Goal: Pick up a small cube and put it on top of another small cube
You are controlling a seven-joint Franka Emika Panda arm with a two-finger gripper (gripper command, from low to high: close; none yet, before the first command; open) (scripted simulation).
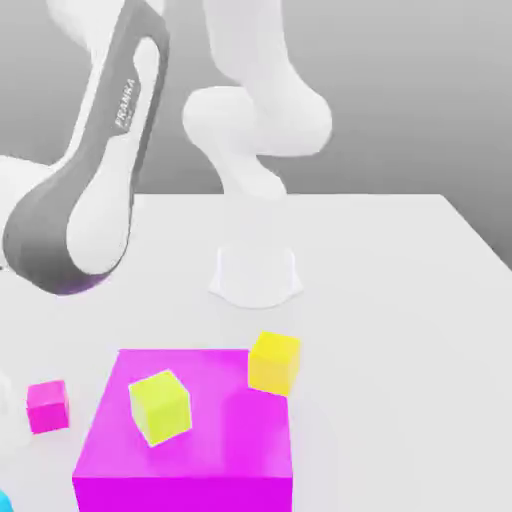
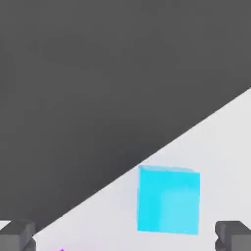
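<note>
We have our gripper (image 2: 125, 238) spread wide and holding nothing, its two dark fingertips (image 2: 17, 234) standing well apart on either side of the cyan cube (image 2: 168, 200), which sits on the white table (image 2: 225, 142) close to its edge. We judge that the wide spread leaves room to come down around that cube, so it looks like our pick. In the exterior view a sliver of that cyan cube (image 1: 4, 500) shows at the table's near corner, beside the small magenta cube (image 1: 47, 405). A yellow-green cube (image 1: 160, 406) rests on the large magenta block (image 1: 185, 470), and a yellow cube (image 1: 274, 362) touches that block's far corner
</note>
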